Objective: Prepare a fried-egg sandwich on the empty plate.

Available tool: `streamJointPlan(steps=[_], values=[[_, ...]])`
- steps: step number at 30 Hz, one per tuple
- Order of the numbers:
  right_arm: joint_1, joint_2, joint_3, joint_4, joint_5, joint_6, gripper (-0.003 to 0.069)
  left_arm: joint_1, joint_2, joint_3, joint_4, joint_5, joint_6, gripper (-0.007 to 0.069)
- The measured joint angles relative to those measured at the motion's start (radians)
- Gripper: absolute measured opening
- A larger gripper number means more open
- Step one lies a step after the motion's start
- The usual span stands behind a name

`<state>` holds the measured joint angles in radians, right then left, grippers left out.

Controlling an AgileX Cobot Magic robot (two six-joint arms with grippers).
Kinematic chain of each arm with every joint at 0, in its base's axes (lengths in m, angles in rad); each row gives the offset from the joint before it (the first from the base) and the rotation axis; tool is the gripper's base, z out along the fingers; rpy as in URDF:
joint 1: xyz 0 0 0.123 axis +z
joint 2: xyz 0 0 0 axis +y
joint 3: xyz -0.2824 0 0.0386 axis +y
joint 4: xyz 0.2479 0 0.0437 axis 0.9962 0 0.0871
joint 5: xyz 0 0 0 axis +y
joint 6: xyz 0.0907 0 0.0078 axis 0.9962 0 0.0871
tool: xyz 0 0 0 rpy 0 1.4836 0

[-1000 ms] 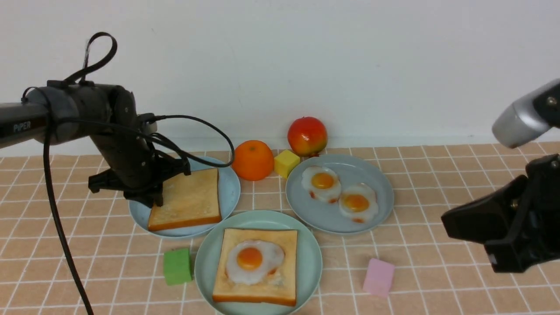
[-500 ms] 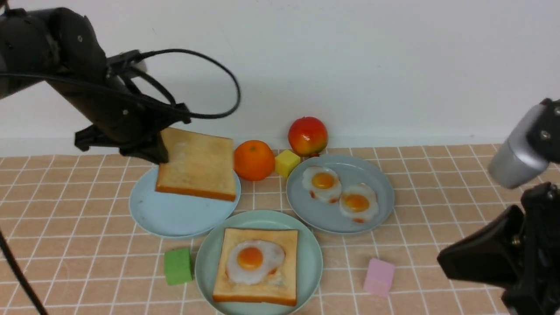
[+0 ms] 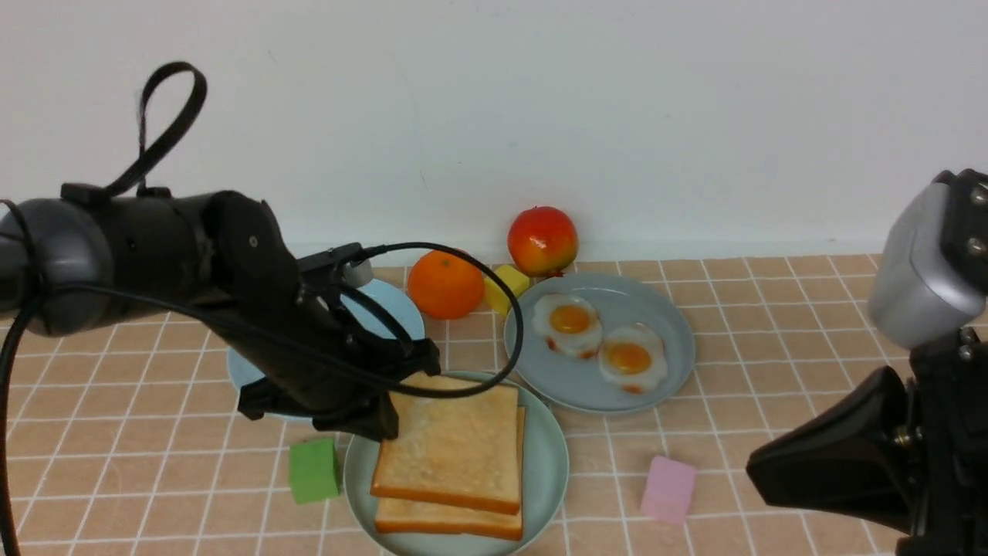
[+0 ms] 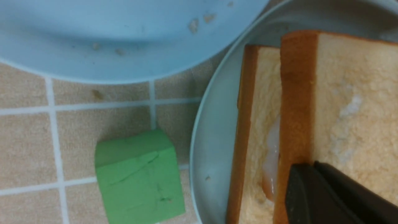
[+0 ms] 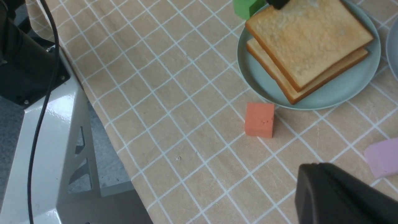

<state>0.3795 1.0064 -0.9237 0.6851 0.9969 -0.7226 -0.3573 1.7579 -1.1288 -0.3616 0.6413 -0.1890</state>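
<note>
The mint-green plate (image 3: 549,463) sits at the front centre. A toast slice (image 3: 448,522) lies on it. My left gripper (image 3: 386,421) is shut on the left edge of a second toast slice (image 3: 455,448) and holds it on top of the first, slightly offset. The fried egg is hidden between them in the front view. The left wrist view shows a glossy sliver of it (image 4: 271,155) between the lower slice (image 4: 258,109) and the upper slice (image 4: 351,93). My right gripper (image 3: 760,467) hangs shut and empty at the front right.
The bare sky-blue plate (image 3: 247,372) lies behind my left arm. A grey-blue plate (image 3: 671,371) holds two fried eggs (image 3: 570,323). An orange (image 3: 444,284), apple (image 3: 542,239) and yellow cube (image 3: 505,282) stand behind. A green cube (image 3: 313,469), pink block (image 3: 668,488) and orange-red cube (image 5: 259,119) lie around the plate.
My left gripper lifted the toast off the sky-blue plate, carried it right and forward, and lowered it over the egg. My right arm drew back toward the front.
</note>
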Motion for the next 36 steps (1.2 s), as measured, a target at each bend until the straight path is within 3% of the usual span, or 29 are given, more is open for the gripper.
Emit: streamJointPlan(steps=[13, 18, 27, 31, 36], values=[[0.0, 0.0, 0.0, 0.0, 0.0, -0.004, 0.0013, -0.001, 0.001, 0.002, -0.002, 0.022, -0.003, 0.0044], [0.0, 0.0, 0.0, -0.005, 0.0, -0.004, 0.0014, -0.001, 0.001, 0.002, -0.002, 0.023, -0.003, 0.0111], [0.0, -0.04, 0.023, 0.04, -0.005, 0.026, 0.0024, -0.001, -0.017, 0.002, 0.024, 0.067, -0.006, 0.032], [0.0, -0.161, 0.114, 0.111, -0.057, -0.035, 0.0033, -0.003, -0.125, 0.003, 0.097, 0.145, -0.097, 0.036], [0.0, -0.379, 0.289, 0.139, -0.172, -0.054, 0.004, -0.052, -0.326, 0.021, 0.137, 0.23, -0.171, 0.0351]])
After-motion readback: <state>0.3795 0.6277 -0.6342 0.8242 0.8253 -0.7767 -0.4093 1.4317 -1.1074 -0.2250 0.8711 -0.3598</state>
